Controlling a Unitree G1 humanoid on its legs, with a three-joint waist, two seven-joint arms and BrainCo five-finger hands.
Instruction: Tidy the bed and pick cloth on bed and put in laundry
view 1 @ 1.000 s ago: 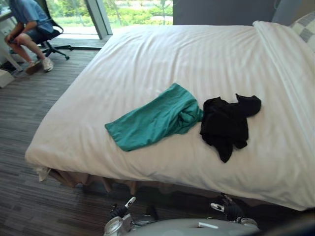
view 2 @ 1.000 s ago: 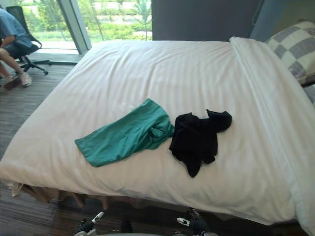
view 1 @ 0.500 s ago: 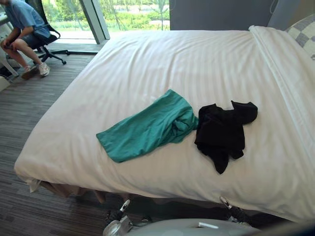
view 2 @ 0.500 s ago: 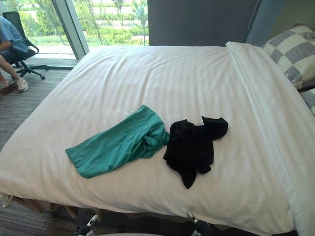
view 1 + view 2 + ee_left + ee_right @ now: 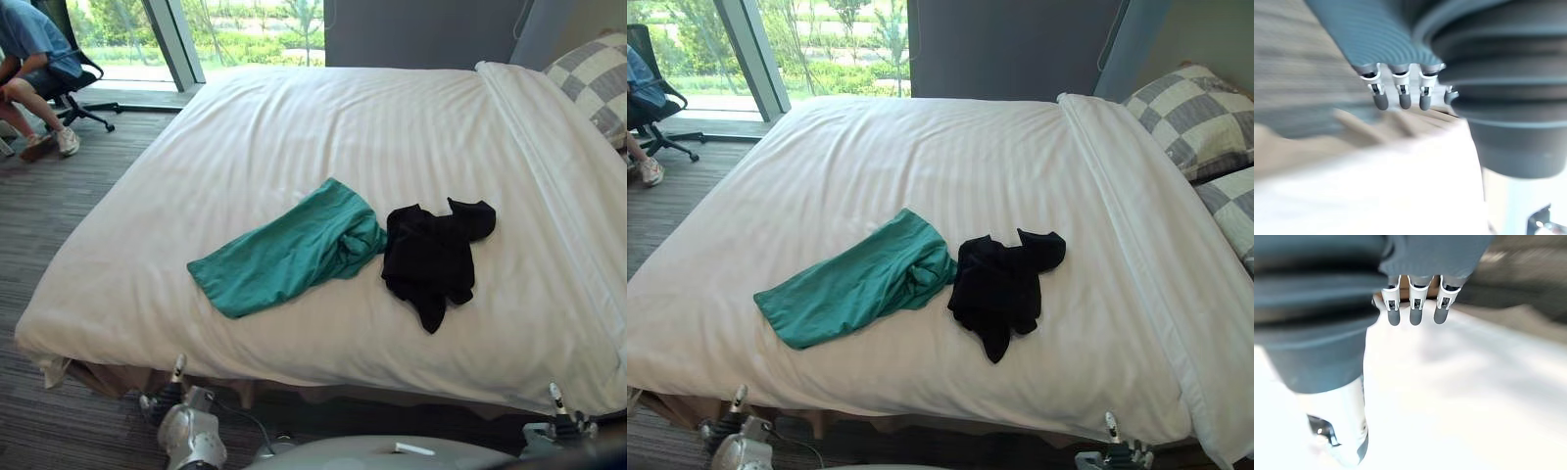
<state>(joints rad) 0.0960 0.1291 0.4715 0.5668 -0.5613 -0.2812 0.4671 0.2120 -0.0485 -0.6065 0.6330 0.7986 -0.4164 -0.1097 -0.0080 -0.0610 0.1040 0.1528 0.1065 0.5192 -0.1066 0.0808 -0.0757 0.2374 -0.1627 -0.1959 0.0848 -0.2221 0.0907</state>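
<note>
A teal cloth lies crumpled near the front middle of the white bed. A black cloth lies bunched right beside it, touching its right end. My left hand hangs low in front of the bed's near edge at the left, well short of the teal cloth. My right hand is low at the near right corner. In the wrist views the left hand's fingers and the right hand's fingers reach out straight over the white sheet, holding nothing.
Checked pillows rest at the head end on the right, beside a folded band of duvet. A person sits on an office chair at the far left by the window. Striped carpet runs along the bed's left side.
The camera has shifted, so more of the pillows show. Both hands have spread apart along the bed's near edge, left going left and right going right. The cloths lie as before.
</note>
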